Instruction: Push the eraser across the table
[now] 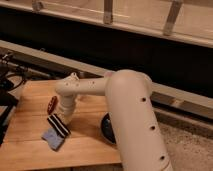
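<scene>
Right now the white robot arm point(107, 89) is reaching leftward across the table point(90, 147), its thick lower section filling the right foreground and its slimmer forearm bending down over the wooden planks. The gripper point(65, 116) is pointing down at the end of that forearm, sitting low over the tabletop near the middle of the board; from where I am standing the wrist is hiding the tips, so I cannot tell how far apart they are or whether they are holding anything.

The eraser point(58, 125), black with two pale stripes running along its length, is lying flat on the table just below and slightly left of the gripper, angled diagonally; I cannot tell whether the two are touching. Its lower end is overlapping or resting against a pale blue folded cloth point(53, 138), which is lying nearer the front edge of the table. A small red object point(52, 105) is sitting to the left of the wrist, near the eraser's upper end. A dark bowl point(106, 129) is showing partly behind the arm's thick section, on the right side of the tabletop.
</scene>
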